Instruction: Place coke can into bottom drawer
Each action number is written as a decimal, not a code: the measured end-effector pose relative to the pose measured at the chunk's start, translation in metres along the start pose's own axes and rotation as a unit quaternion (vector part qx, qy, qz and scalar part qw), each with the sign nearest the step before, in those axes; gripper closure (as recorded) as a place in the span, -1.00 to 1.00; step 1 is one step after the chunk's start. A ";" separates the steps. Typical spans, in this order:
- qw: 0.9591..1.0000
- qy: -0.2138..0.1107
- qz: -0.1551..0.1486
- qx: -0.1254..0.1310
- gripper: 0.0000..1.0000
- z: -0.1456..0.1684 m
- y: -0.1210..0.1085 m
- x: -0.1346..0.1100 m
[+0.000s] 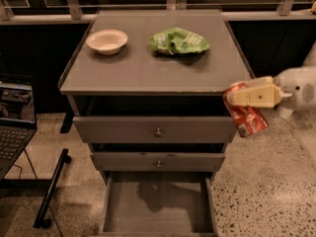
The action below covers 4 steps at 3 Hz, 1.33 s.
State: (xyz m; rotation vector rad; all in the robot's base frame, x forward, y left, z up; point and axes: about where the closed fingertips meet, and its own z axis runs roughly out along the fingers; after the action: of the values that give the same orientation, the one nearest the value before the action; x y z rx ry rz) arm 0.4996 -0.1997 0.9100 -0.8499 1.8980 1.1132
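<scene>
My gripper comes in from the right and is shut on the coke can, a red can held tilted in the air by the cabinet's right front corner, level with the top drawer. The cream fingers cover the can's upper side. The bottom drawer is pulled open below and to the left of the can; its flat grey floor holds nothing.
On the grey cabinet top sit a white bowl and a green chip bag. The two upper drawers with small knobs are slightly ajar. A laptop stands at the left, with a black bar on the speckled floor.
</scene>
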 end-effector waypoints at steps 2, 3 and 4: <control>0.988 0.011 0.154 0.020 1.00 0.033 -0.058 0.176; 0.988 0.011 0.154 0.020 1.00 0.034 -0.058 0.176; 0.989 0.029 0.141 0.014 1.00 0.027 -0.035 0.172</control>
State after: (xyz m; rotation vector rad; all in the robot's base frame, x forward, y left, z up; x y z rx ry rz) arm 0.4521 -0.2174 0.7403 -0.6160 2.1257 1.2355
